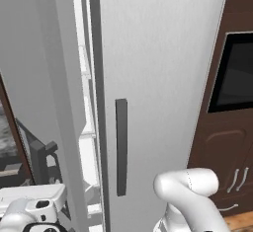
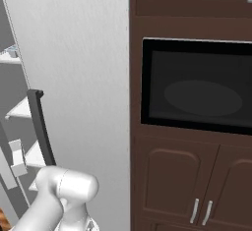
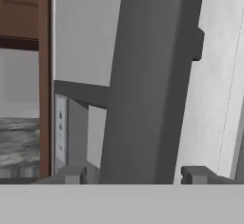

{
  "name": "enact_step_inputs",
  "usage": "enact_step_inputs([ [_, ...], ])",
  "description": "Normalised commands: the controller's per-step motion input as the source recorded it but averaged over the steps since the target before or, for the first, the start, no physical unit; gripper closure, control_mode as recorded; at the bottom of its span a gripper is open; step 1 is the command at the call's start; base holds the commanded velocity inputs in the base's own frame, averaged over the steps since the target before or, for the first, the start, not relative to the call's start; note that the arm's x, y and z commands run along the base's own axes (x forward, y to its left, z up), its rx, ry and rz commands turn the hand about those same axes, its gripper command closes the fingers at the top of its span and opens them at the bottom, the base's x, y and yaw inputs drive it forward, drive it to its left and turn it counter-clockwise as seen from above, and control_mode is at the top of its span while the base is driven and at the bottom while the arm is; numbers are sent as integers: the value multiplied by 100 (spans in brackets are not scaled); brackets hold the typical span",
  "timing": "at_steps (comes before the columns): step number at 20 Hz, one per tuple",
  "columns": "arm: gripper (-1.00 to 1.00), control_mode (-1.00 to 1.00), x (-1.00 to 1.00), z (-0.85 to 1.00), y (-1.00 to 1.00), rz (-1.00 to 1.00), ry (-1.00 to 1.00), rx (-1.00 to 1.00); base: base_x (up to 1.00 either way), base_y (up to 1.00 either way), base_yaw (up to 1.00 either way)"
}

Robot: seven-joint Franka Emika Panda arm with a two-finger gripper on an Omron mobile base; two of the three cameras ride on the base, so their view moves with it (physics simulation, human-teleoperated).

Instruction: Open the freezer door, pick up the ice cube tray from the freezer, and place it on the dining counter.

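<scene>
- Grey metal is filling the space between our fingertips: the pincer (image 3: 136,175) is straddling the dark upright handle (image 3: 143,75) of the freezer door (image 1: 29,68).
- Its jaws are standing open, one tip on either side of the bar. A sliver of gap is showing on both sides, so we are not clamping anything.
- The door is hanging partly swung out. In the left base view a slot is showing between it and the plain door (image 1: 158,53), which is sitting shut on the far side of that slot from the pincer.
- Beyond the pincer, inside the slot, the white shelves (image 1: 88,73) of the freezer are coming into sight.
- We are not managing to make out the ice tray among those shelves. We are judging that it is lying inside, past the door we are working on.
- We are reading this as the first step, opening the door. It is under way, and the pick and the carry to the counter are not yet begun.
- Next, we are thinking the door needs to swing wider. That means either closing on the bar and pulling along the hinge arc, or hooking one finger behind it.
- The slot is looking too narrow for the arm to be reaching through to the shelves.
</scene>
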Motion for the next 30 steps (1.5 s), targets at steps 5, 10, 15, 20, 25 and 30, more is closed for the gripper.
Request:
enact_step_inputs([
  [5,-100,-100,0,0,0,0,0,0,0,0,0],
  [10,-100,-100,-2,0,0,0,0,0,0,0,0],
  [15,-100,-100,-57,3,0,2,0,0,0,0,0],
  [20,-100,-100,-58,28,-16,0,1,0,0,0,0],
  [25,-100,-100,0,31,-84,3,2,1,0,0,0],
  [30,-100,-100,0,30,-100,11,0,3,0,0,0],
])
